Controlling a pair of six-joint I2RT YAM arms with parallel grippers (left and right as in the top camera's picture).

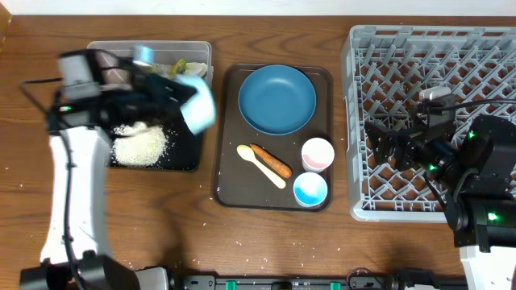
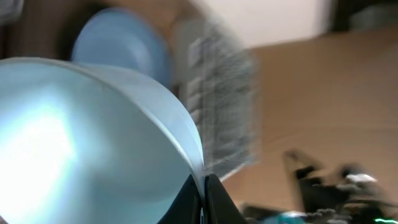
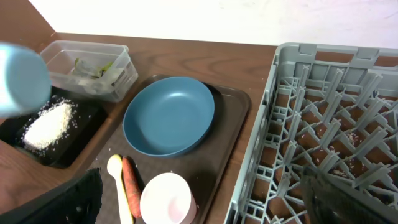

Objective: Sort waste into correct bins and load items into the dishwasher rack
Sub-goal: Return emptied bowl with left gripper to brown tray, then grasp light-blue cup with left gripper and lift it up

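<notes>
**Overhead view, edges and room.** The dishwasher rack point(image 1: 427, 121) filled the 3 o'clock side of the table point(image 1: 266, 242) and ran off the right edge of the frame. Open wood lay along 6 o'clock and in the narrow strip between the rack and the brown serving tray point(image 1: 230, 189). The clear tub point(image 1: 105, 50) sat at 10 o'clock, with the black tray point(image 1: 181, 161) just below it.

**Grippers.** The left gripper point(image 2: 204, 198) was clamped on the pale blue bowl point(image 1: 197, 105). The bowl hung, blurred, above the gap between the black tray and the serving tray. The right gripper point(image 1: 380, 145) stood over the rack with its jaws spread wide, holding nothing.

**Task things.**
- The bowl was pale blue inside.
- A heap of rice point(image 1: 139, 145) lay in the black tray.
- The crumpled wrapper point(image 1: 179, 66) lay in the clear tub.
- On the serving tray, the blue plate point(image 1: 276, 98) sat at 12 o'clock.
- The pale yellow spoon point(image 1: 260, 163) and the carrot piece point(image 1: 272, 161) lay side by side at centre.
- The pink-and-white cup point(image 1: 318, 153) and the blue cup point(image 1: 310, 189) sat at 4 to 5 o'clock.

**Differences between views.** Only the left wrist view showed the dark fingers point(image 2: 214, 202) pinching the bowl's rim at 6 o'clock; everything behind them was smeared. The right wrist view showed the wrapper's green print through the tub wall, and the bowl as a pale blur at 10 o'clock. The blue cup appeared only overhead.
</notes>
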